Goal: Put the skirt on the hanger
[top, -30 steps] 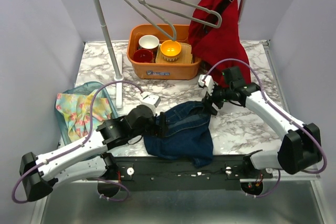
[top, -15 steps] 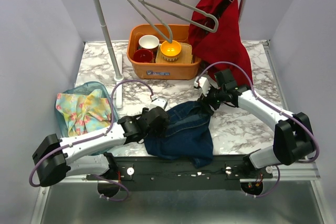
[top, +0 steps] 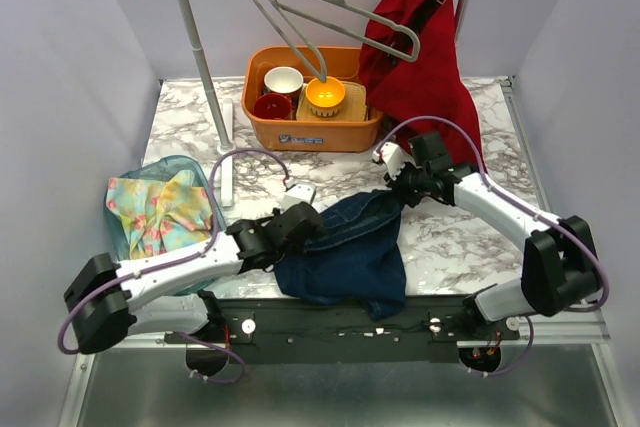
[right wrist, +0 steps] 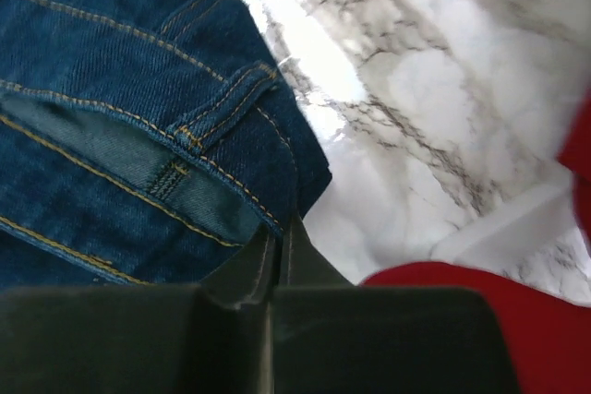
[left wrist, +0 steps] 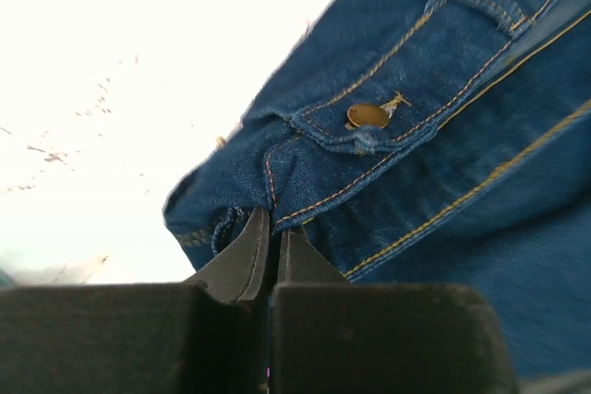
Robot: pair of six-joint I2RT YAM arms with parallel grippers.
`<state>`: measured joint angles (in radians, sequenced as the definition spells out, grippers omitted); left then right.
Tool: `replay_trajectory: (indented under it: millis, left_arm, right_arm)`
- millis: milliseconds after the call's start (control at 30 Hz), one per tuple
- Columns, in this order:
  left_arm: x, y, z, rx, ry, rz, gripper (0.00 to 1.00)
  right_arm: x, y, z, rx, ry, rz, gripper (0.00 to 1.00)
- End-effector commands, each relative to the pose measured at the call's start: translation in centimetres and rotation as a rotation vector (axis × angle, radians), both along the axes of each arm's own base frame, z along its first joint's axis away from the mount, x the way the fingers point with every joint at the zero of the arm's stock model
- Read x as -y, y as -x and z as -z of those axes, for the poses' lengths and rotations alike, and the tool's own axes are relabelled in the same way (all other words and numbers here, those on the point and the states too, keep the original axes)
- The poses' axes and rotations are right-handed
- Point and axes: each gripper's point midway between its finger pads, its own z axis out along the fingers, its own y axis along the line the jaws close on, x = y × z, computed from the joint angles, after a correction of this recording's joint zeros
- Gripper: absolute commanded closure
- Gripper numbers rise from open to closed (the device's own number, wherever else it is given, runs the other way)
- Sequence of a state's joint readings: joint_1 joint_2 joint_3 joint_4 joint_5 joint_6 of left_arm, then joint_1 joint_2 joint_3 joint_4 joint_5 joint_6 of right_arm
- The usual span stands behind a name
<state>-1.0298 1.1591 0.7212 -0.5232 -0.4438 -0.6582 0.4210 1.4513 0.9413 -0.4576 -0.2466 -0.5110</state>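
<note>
The blue denim skirt lies crumpled at the table's near edge, its hem hanging over the front. My left gripper is shut on the skirt's waistband at its left end, close to the brass button. In the left wrist view the gripper pinches the denim. My right gripper is shut on the skirt's right waistband corner; the right wrist view shows the gripper clamping that corner. Two grey hangers hang empty on the rail.
A red garment hangs at the rail's right end, close behind my right arm. An orange tub holding bowls sits under the hangers. The rack's white post stands left of it. A floral cloth lies in a teal basket at the left.
Both grippers have gone from open to shut on the skirt's waistband. The left arm has come down onto the skirt; the waist edge has bunched slightly.
</note>
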Motion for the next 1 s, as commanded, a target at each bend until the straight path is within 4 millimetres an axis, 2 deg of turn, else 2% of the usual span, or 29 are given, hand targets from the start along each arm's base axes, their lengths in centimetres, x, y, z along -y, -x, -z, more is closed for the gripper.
replay_trajectory:
  millis: [0, 67, 100, 133, 167, 233, 267, 300, 333, 367, 433, 467, 533, 567, 600, 667, 833, 967]
  left_arm:
    - [-0.2, -1.4, -7.3, 0.171, 0.153, -0.04, 1.0]
    - [-0.6, -1.7, -10.1, 0.22, 0.193, -0.032, 1.0]
    - [-0.9, -1.7, -11.9, 0.253, 0.234, -0.033, 1.0]
    - [-1.1, -1.7, -13.2, 0.276, 0.253, -0.026, 1.0]
    - [-1.2, -2.0, -15.5, 0.318, 0.282, -0.017, 1.0]
    - [-1.6, -2.1, -18.6, 0.373, 0.32, -0.007, 1.0]
    - [-1.7, -2.2, -21.4, 0.422, 0.344, 0.01, 1.0]
    - [-1.9, -2.3, -22.9, 0.448, 0.356, 0.011, 1.0]
    - [-2.0, -2.3, -24.2, 0.468, 0.361, 0.015, 1.0]
    - [-2.3, -2.3, -27.1, 0.513, 0.397, 0.018, 1.0]
    - [-2.7, -2.3, -29.5, 0.562, 0.4, 0.032, 1.0]
    - [-3.1, -2.0, -31.9, 0.601, 0.434, 0.036, 1.0]
    - [-3.3, -1.6, -34.3, 0.649, 0.471, 0.066, 1.0]
    - [-3.1, -0.8, -36.2, 0.669, 0.518, 0.108, 1.0]
    - [-2.8, -0.4, -37.2, 0.68, 0.541, 0.139, 1.0]
    - [-2.5, 0.6, -39.4, 0.704, 0.598, 0.195, 1.0]
    - [-0.9, 3.9, -42.2, 0.696, 0.732, 0.381, 1.0]
    - [-1.2, 5.1, -43.1, 0.71, 0.765, 0.428, 1.0]
  right_arm:
    - [0.1, -0.9, -6.8, 0.194, -0.056, 0.025, 0.99]
    - [0.2, -0.6, -9.7, 0.252, -0.09, 0.028, 0.99]
    - [0.3, -0.2, -12.9, 0.317, -0.124, 0.027, 0.99]
    - [0.4, 0.2, -14.6, 0.353, -0.141, 0.019, 0.99]
    - [0.6, 0.4, -16.3, 0.388, -0.155, 0.021, 0.99]
    - [1.2, 1.5, -21.1, 0.488, -0.193, 0.022, 0.99]
    - [1.5, 1.8, -22.7, 0.521, -0.205, 0.027, 0.99]
    - [1.8, 2.3, -24.0, 0.548, -0.213, 0.028, 0.99]
    - [2.4, 3.0, -27.0, 0.619, -0.234, 0.039, 0.99]
    - [2.8, 3.4, -28.4, 0.651, -0.243, 0.045, 0.99]
    - [3.8, 4.3, -31.6, 0.733, -0.254, 0.068, 0.99]
    - [4.4, 5.2, -33.3, 0.776, -0.267, 0.075, 0.99]
    - [5.1, 6.2, -34.9, 0.816, -0.269, 0.084, 0.99]
    - [5.5, 7.2, -36.8, 0.856, -0.29, 0.083, 0.99]
    - [5.8, 7.8, -37.0, 0.851, -0.288, 0.08, 0.99]
    - [5.8, 9.4, -38.7, 0.878, -0.321, 0.049, 0.99]
    - [6.2, 14.6, -41.3, 0.928, -0.396, -0.037, 0.99]
    - [6.5, 17.3, -42.4, 0.955, -0.431, -0.073, 0.99]
